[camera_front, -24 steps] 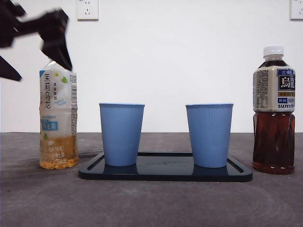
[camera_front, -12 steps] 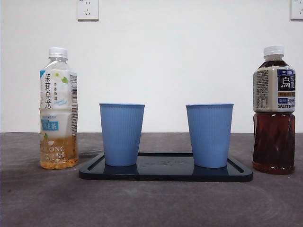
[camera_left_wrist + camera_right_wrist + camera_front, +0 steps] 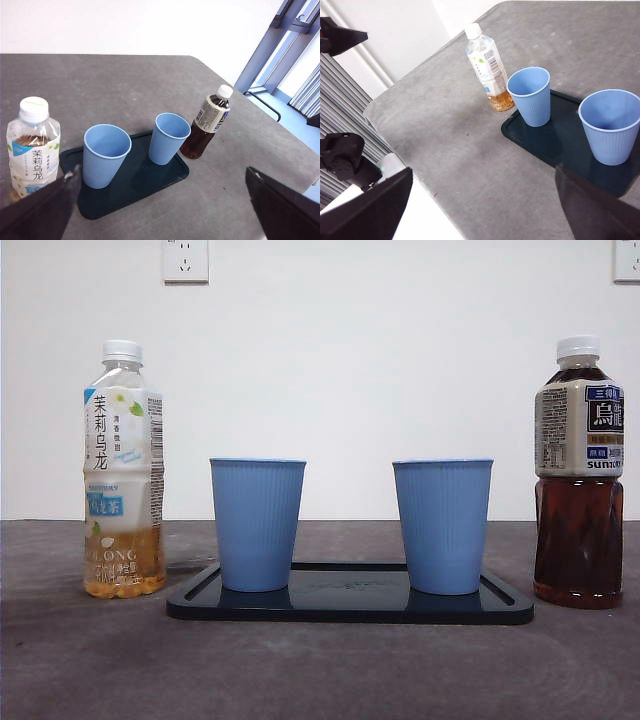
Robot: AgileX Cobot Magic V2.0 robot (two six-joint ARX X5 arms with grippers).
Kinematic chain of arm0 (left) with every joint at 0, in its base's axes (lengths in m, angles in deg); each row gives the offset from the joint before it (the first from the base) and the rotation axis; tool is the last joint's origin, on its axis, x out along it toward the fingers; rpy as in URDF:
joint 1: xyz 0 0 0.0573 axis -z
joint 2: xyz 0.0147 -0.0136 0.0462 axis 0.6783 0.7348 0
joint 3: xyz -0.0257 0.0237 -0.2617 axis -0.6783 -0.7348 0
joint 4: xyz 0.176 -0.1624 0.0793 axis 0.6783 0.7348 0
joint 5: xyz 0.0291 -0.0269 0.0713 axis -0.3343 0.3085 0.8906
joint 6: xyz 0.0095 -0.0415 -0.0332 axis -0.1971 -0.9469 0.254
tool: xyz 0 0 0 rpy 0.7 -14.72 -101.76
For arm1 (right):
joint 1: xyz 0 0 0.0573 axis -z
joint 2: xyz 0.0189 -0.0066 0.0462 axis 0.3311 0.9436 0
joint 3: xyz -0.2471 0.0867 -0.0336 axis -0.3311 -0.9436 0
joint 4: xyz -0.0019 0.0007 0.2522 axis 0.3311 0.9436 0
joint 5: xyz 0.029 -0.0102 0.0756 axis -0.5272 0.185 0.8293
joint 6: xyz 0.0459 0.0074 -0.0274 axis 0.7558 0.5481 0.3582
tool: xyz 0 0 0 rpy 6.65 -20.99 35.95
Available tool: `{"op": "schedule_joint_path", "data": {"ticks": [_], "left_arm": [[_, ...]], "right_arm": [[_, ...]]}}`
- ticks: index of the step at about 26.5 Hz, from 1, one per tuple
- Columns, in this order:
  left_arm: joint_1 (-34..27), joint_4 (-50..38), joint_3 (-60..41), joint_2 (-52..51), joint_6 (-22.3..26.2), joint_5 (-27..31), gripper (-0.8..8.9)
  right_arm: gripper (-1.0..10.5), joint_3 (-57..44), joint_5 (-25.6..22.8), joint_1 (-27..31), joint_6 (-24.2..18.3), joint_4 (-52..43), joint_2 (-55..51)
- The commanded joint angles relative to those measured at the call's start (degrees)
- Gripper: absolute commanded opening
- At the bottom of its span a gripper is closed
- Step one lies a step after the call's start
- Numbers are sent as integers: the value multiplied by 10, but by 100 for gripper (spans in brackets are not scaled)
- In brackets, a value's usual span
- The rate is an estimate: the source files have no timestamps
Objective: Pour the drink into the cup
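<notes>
Two empty blue cups (image 3: 257, 525) (image 3: 442, 526) stand on a dark tray (image 3: 350, 602). A pale tea bottle (image 3: 124, 470), capped, with a little yellow drink at the bottom, stands left of the tray. A dark tea bottle (image 3: 578, 475), capped and mostly full, stands right of it. My left gripper (image 3: 162, 171) is open and empty, high above the table, looking down on the pale bottle (image 3: 32, 145), both cups and the dark bottle (image 3: 207, 125). My right gripper (image 3: 484, 171) is open and empty, also high, clear of the tray (image 3: 555, 142). Neither gripper shows in the front view.
Wall sockets (image 3: 185, 260) sit on the white wall behind. The right wrist view shows the table's edge (image 3: 395, 145) with black arm parts (image 3: 342, 157) beyond it. Bare grey table (image 3: 320, 670) lies in front of the tray.
One second ago a black gripper was at the top of the pale bottle at the upper left of the front view. It has left the view; the bottle stands free with its cap showing.
</notes>
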Motion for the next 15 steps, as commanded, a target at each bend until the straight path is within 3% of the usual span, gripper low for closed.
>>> {"op": "schedule_joint_path", "data": {"ticks": [1,3,4,15], "left_arm": [[3,3,10,1,-1,-1,340],[3,17,10,1,-1,-1,-19],[3,22,10,1,0,-1,35],[3,28,10,1,0,-1,27]], "right_arm": [[329,7,-7,-3,-10,-8,2],[31,7,-20,-3,-19,-8,2],[9,7,-21,-3,-30,-8,2],[15,7,-17,-3,-29,-9,2]]}}
